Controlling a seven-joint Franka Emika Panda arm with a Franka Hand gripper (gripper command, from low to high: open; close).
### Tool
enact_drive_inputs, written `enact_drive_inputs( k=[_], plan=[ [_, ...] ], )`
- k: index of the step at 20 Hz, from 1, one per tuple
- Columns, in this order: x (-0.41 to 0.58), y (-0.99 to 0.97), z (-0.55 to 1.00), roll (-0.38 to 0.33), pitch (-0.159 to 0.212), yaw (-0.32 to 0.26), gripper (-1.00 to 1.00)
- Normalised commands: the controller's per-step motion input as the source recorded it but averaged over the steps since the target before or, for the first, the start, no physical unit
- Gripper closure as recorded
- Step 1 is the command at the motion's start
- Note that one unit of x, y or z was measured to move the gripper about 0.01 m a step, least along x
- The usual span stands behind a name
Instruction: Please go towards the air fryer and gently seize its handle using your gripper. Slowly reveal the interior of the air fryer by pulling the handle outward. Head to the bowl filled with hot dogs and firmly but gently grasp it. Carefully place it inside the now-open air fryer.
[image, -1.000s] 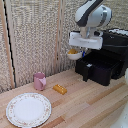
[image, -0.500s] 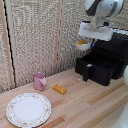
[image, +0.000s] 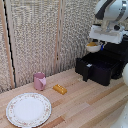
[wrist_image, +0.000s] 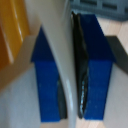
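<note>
The black air fryer (image: 112, 62) stands at the exterior view's right with its drawer (image: 97, 70) pulled out and the handle (image: 85, 71) sticking out at the front. Above the open drawer my gripper (image: 98, 46) holds the small white bowl (image: 92, 47) in the air. Yellow-orange hot dogs (image: 92, 44) show inside it. In the wrist view the blue fingertips (wrist_image: 95, 75) are shut on the bowl's white rim (wrist_image: 65, 60), with yellow food (wrist_image: 15, 30) beside it.
On the wooden table lie a pink mug (image: 39, 80), a yellow-orange block (image: 60, 89) and a large plate with a patterned rim (image: 28, 109). A woven screen (image: 45, 35) stands behind them.
The gripper has carried the bowl up and toward the exterior view's right, from in front of the air fryer to over its open drawer.
</note>
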Motion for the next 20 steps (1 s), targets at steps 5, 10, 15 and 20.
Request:
enact_drive_inputs(
  k=[5,10,15,20],
  plan=[
    [0.306,-0.57,-0.12,0.063,0.006,-0.090,1.00],
    [0.142,-0.46,-0.13,0.009,0.024,-0.166,1.00],
    [0.147,-0.09,-0.22,0.000,0.000,-0.174,1.00],
    [0.217,0.00,-0.20,0.000,-0.003,-0.133,1.00]
  ],
)
